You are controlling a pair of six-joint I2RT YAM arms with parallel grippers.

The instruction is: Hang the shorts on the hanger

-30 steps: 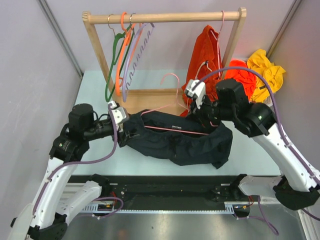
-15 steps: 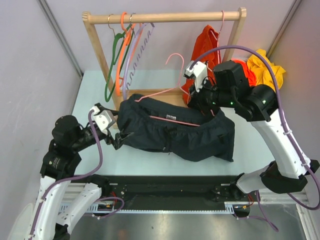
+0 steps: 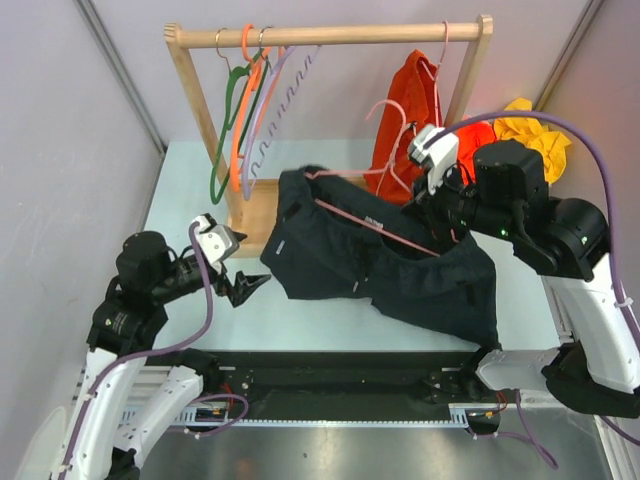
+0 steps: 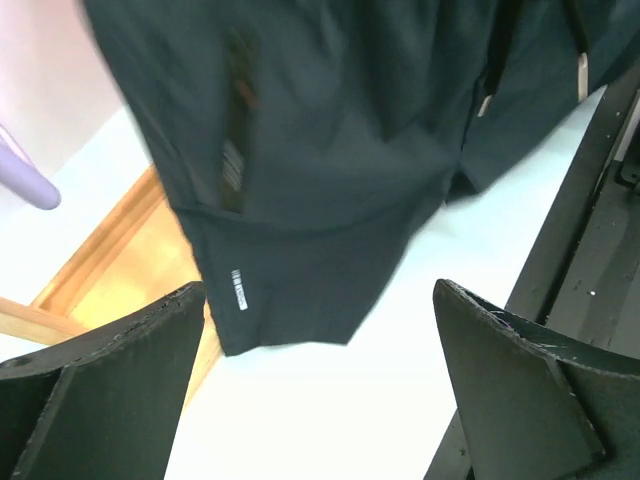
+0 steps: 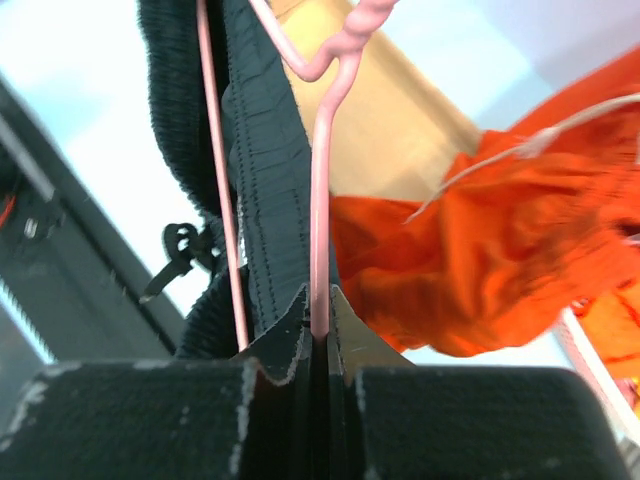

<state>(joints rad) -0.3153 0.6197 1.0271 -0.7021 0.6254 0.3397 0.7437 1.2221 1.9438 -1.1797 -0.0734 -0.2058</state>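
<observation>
- We logged the right gripper (image 5: 318,316) clamped on the thin wire of the pale-pink hanger (image 5: 319,180), just under its twisted neck. The fingers were closed, with only the wire between them.
- The shorts (image 3: 390,260) hung on that hanger. The pink bar slanted across the dark fabric, with its far-left end higher and its other end low beside the right gripper.
- The shorts sat over the middle of the desk (image 3: 190,190), a bit right of centre, between the rack foot and the near edge.
- One leg drooped toward the near-right corner. We could not tell whether it touched the desk.
- The left gripper (image 3: 252,288) was spread wide and held nothing. It was toward the near-left corner, near the left hem of the shorts but apart from it.
- In the left wrist view, the dark fabric hung ahead of the two open fingers (image 4: 110,390). There was a small white label (image 4: 238,291) at the hem corner, over the white desk and the rack's wooden foot.
- The wooden rack (image 3: 330,36) stood along the far edge.
- A green hanger (image 3: 228,130), an orange hanger (image 3: 245,110) and a lilac hanger (image 3: 270,110) were bunched at the left end of the rack's bar.
- An orange garment (image 3: 410,110) hung at the bar's right end, behind the pink hook.
- A yellow garment (image 3: 530,135) lay at the far-right corner.
</observation>
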